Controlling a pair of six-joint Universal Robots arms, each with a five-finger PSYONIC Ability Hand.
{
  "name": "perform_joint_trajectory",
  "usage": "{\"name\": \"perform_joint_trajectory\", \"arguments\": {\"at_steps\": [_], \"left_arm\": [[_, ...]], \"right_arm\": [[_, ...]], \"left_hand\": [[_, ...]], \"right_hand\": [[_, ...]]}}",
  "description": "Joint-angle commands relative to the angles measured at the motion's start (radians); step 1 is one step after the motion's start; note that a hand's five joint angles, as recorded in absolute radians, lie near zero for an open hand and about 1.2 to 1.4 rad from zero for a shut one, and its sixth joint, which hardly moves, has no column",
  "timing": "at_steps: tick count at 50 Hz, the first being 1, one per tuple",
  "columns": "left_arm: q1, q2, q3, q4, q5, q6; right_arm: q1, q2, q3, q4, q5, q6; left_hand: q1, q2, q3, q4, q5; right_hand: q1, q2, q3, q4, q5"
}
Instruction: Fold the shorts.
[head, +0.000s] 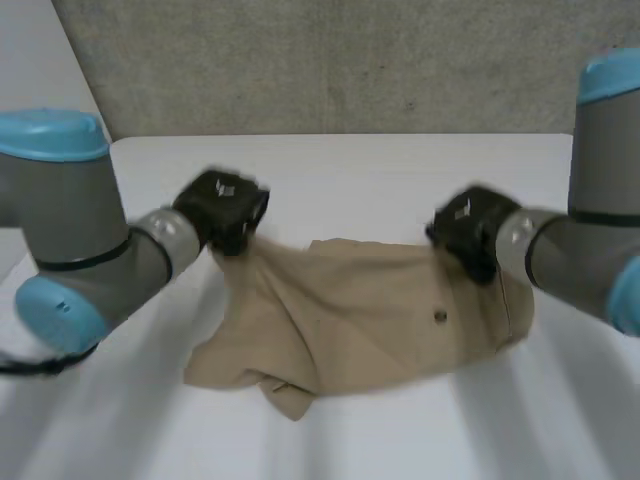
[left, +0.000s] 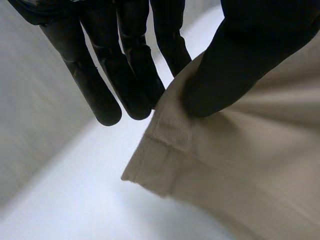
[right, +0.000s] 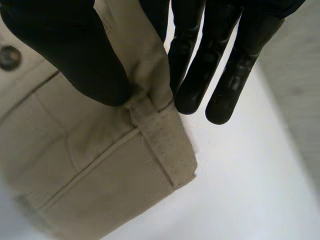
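Two upper corners of the tan shorts are pinched between thumb and fingers: a hemmed corner by the left hand, the waistband by the right hand. The rest sags onto the table. Both grips look shallow, so uneven pulling could slip a corner free.

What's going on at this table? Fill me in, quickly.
Two robot arms are working on tan shorts on the white table. The left robot hand pinches one far corner between thumb and fingers. The right robot hand pinches the other, at the waistband by a belt loop. The rest of the shorts lies rumpled on the table, not yet neatly folded.
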Motion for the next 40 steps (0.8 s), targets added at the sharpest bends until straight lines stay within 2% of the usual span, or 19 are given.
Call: {"name": "perform_joint_trajectory", "arguments": {"at_steps": [1, 2, 3, 4, 7, 9, 19, 26, 34, 37, 38, 40], "left_arm": [[-0.038, 0.095, 0.088, 0.583, -0.047, 0.094], [-0.039, 0.119, 0.09, 0.649, -0.058, 0.094], [-0.041, 0.16, 0.091, 0.757, -0.075, 0.094], [-0.041, 0.177, 0.093, 0.795, -0.084, 0.092], [-0.047, 0.22, 0.099, 0.821, -0.098, 0.088], [-0.045, 0.234, 0.091, 0.81, -0.099, 0.077], [-0.018, 0.265, -0.112, 0.679, -0.093, -0.033], [-0.015, 0.244, -0.303, 0.577, -0.089, -0.04], [-0.034, 0.109, -0.441, 0.447, -0.087, -0.131], [-0.038, 0.083, -0.441, 0.378, -0.086, -0.168], [-0.038, 0.083, -0.441, 0.363, -0.086, -0.176], [-0.035, 0.084, -0.441, 0.329, -0.078, -0.188]], "right_arm": [[0.0, -0.02, -0.234, -0.377, 0.052, 0.136], [0.0, -0.035, -0.243, -0.437, 0.052, 0.159], [0.0, -0.076, -0.237, -0.565, 0.054, 0.2], [0.0, -0.097, -0.225, -0.63, 0.054, 0.22], [-0.001, -0.169, -0.158, -0.839, 0.06, 0.262], [0.0, -0.186, -0.128, -0.876, 0.06, 0.261], [0.028, -0.184, 0.0, -0.676, 0.06, 0.262], [0.051, -0.132, 0.198, -0.645, 0.051, 0.264], [0.069, -0.054, 0.384, -0.63, 0.057, 0.27], [0.061, -0.058, 0.418, -0.62, 0.057, 0.277], [0.063, -0.06, 0.437, -0.617, 0.052, 0.288], [0.064, -0.062, 0.454, -0.616, 0.052, 0.303]], "left_hand": [[0.272, 0.203, 0.21, 0.203, 0.251], [0.272, 0.203, 0.21, 0.203, 0.251], [0.272, 0.203, 0.21, 0.203, 0.251], [0.272, 0.203, 0.21, 0.203, 0.251], [0.272, 0.203, 0.21, 0.203, 0.251], [0.272, 0.203, 0.21, 0.203, 0.251], [0.272, 0.203, 0.21, 0.203, 0.251], [0.272, 0.203, 0.21, 0.203, 0.251], [0.272, 0.203, 0.21, 0.203, 0.251], [-0.287, -0.356, -0.349, -0.356, -0.307], [-0.384, -0.453, -0.447, -0.453, -0.405], [-0.403, -0.472, -0.465, -0.472, -0.424]], "right_hand": [[0.414, 0.226, 0.218, 0.21, 0.254], [0.414, 0.226, 0.218, 0.21, 0.254], [0.414, 0.226, 0.218, 0.21, 0.254], [0.414, 0.226, 0.218, 0.21, 0.254], [0.414, 0.226, 0.218, 0.21, 0.254], [0.414, 0.226, 0.218, 0.21, 0.254], [0.414, 0.226, 0.218, 0.21, 0.254], [0.414, 0.226, 0.218, 0.21, 0.254], [0.414, 0.226, 0.218, 0.21, 0.254], [0.414, 0.226, 0.218, 0.21, 0.254], [0.414, 0.226, 0.218, 0.21, 0.254], [0.414, 0.226, 0.218, 0.21, 0.254]]}}
